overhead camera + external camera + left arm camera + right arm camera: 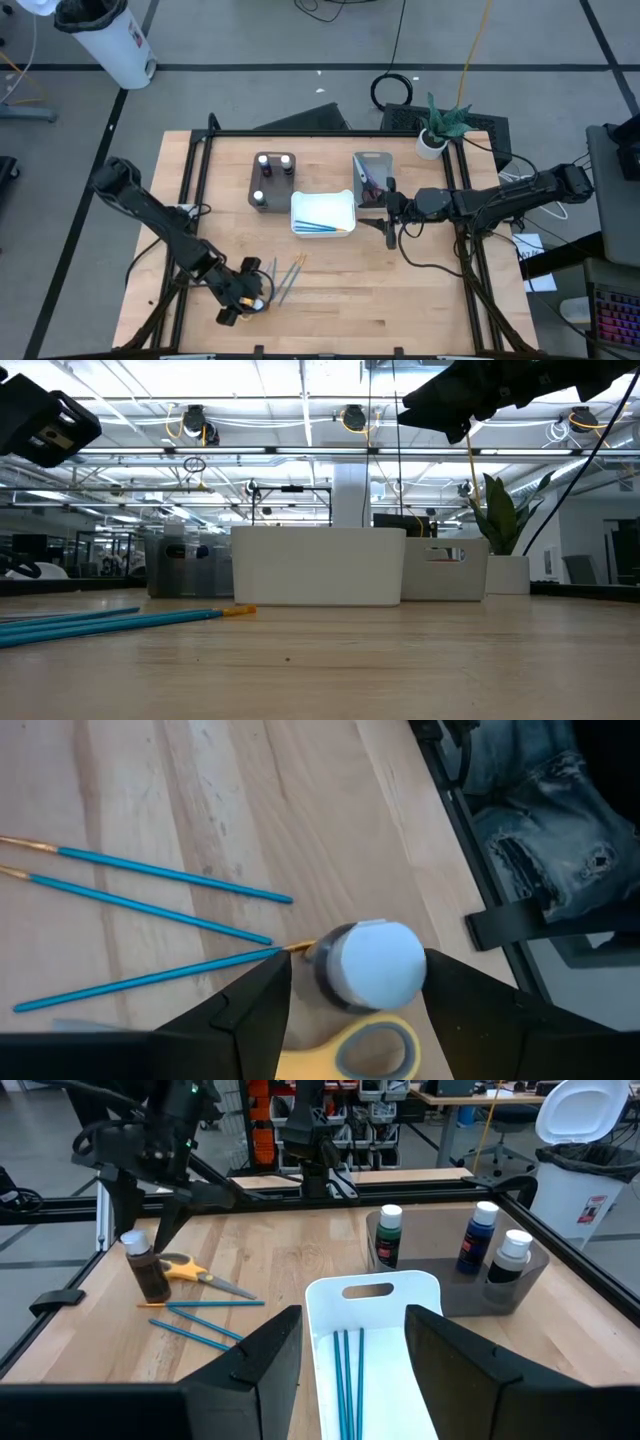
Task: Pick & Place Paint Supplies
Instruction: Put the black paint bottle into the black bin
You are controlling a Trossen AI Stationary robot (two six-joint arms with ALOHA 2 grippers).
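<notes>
A small dark paint bottle with a white cap (pixel 372 965) stands upright on the table near its front left. My left gripper (pixel 355 1010) is open and slants down over the bottle, one finger on either side of the cap. Yellow-handled scissors (pixel 375 1050) lie right beside the bottle, and three blue brushes (pixel 150 910) lie on the wood next to them. My right gripper (pixel 350 1380) is held open to the right of the white tray (pixel 372 1342), which holds more blue brushes (pixel 347 1370). My left gripper's fingers flank the bottle's white cap (pixel 415 960) from above, slanting down. A gap shows beside one finger (pixel 265 995). Whether the other finger touches the cap I cannot tell. The bottle (pixel 150 1275) stands upright with its base on the table.
A brown tray (pixel 258 180) at the back holds three bottles (pixel 478 1235). A grey tray (pixel 372 160) next to the white one holds scissors. A potted plant (pixel 437 128) stands at the far right corner. A black frame (pixel 195 170) runs along the table's edges.
</notes>
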